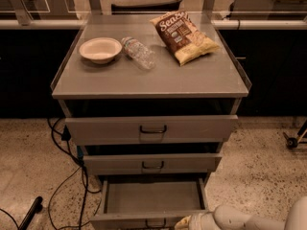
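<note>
A grey cabinet (153, 80) with three drawers stands before me. Its bottom drawer (152, 198) is pulled out and looks empty inside. My gripper (188, 222) is at the bottom edge of the camera view, right against the front right corner of that open drawer, with the white arm (249, 219) trailing to the right. The top drawer (152, 129) and the middle drawer (152, 164) are pushed in. On the cabinet top lie a white bowl (100, 49), a clear plastic bottle (138, 52) on its side and a bag of chips (184, 36).
Black cables (67, 176) run over the speckled floor left of the cabinet. A dark rod (29, 213) lies at the lower left. A wheeled leg (292, 140) stands at the right. Dark counters and a chair back (146, 6) are behind.
</note>
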Action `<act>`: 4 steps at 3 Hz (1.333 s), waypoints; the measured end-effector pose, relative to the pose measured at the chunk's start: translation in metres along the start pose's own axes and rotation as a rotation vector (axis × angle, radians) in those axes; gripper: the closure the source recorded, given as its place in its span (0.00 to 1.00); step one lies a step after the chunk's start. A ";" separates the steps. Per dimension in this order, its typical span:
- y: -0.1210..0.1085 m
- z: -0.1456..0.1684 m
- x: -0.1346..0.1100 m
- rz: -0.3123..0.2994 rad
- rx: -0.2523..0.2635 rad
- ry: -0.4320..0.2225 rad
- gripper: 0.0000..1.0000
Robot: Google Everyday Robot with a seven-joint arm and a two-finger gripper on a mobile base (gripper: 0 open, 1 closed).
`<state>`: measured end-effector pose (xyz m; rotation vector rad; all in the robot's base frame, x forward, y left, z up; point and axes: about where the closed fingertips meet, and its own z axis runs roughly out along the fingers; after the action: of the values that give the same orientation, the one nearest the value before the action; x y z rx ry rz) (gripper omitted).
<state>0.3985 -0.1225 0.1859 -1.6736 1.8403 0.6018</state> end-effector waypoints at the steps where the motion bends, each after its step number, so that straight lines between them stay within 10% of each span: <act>1: -0.034 0.005 -0.006 -0.047 0.016 0.042 0.05; 2: -0.034 0.005 -0.006 -0.049 0.017 0.044 0.00; 3: -0.080 0.012 -0.003 -0.067 0.037 0.090 0.02; 4: -0.132 0.017 -0.003 -0.085 0.036 0.108 0.30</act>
<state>0.5312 -0.1234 0.1818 -1.7816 1.8326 0.4477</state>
